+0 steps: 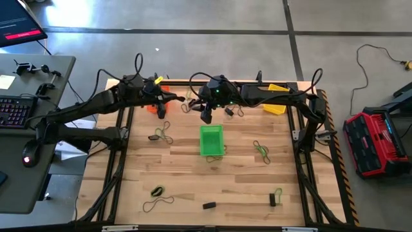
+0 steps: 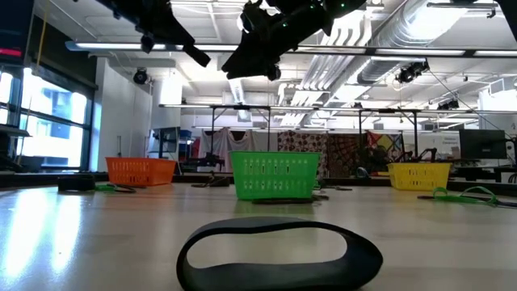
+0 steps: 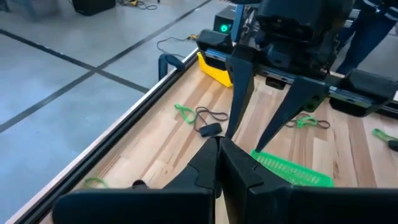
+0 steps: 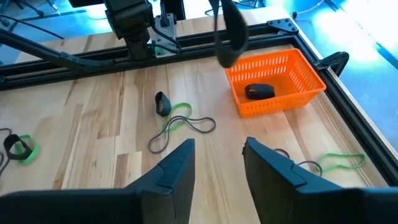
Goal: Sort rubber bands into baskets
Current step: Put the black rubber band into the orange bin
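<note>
While loose rubber bands (image 1: 158, 193) lie along the near edge of the bench (image 1: 238, 193), the green basket (image 1: 211, 140) sits mid-bench. Beyond it both arms hover: left pincer (image 1: 162, 111) together on a black band, right pincer (image 1: 206, 116) apart, empty. Likely mid-carry; next, release the black band into the orange basket.

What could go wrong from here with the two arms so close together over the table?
The left gripper and right gripper hover near each other above the far half of the table, so a reach toward the green basket could bring them into contact. Several rubber bands lie overlapped, like the green and black loops, so one grasp might lift mixed colors into one basket.
</note>
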`<action>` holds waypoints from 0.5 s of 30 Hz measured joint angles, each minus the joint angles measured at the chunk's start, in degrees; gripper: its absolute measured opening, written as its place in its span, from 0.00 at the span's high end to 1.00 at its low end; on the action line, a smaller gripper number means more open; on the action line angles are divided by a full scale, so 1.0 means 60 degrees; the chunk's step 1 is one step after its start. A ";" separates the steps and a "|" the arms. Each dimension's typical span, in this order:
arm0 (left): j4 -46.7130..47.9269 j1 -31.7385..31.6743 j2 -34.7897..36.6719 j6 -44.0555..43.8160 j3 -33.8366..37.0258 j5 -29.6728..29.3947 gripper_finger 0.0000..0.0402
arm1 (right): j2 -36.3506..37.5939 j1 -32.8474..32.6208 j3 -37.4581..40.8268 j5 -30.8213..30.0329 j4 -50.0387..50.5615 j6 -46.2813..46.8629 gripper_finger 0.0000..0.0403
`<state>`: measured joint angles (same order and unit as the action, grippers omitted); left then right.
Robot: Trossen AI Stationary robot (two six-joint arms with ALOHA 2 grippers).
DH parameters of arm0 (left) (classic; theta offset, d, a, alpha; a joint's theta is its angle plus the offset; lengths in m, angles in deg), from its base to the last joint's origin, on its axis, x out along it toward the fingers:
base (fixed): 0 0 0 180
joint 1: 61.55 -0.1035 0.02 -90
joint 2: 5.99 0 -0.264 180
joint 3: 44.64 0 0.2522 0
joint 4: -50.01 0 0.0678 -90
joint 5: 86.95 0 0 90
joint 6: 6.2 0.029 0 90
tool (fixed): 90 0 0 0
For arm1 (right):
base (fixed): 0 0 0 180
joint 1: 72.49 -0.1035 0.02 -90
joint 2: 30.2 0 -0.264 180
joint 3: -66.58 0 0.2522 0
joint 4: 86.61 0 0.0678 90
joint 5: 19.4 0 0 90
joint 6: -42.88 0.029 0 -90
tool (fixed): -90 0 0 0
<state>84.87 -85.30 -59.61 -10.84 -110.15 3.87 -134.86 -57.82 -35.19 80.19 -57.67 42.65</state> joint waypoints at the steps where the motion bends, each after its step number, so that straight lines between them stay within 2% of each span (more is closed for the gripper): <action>1: 0.0066 0.0000 0.0002 -0.0074 0.0000 -0.0027 1.00 | 0.0000 0.0000 -0.0001 0.0000 0.0000 0.0001 0.69; 7: 0.0786 -0.0173 -0.0055 -0.0690 -0.0003 -0.0554 1.00 | 0.0000 0.0000 0.0001 0.0000 0.0000 0.0001 0.69; 15: 0.2541 -0.1254 -0.0399 -0.2299 0.0000 -0.1375 1.00 | 0.0000 0.0000 -0.0002 0.0007 0.0000 0.0001 0.69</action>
<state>100.11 -92.82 -62.00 -24.63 -110.15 -4.38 -134.86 -57.82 -35.20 80.23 -57.66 42.66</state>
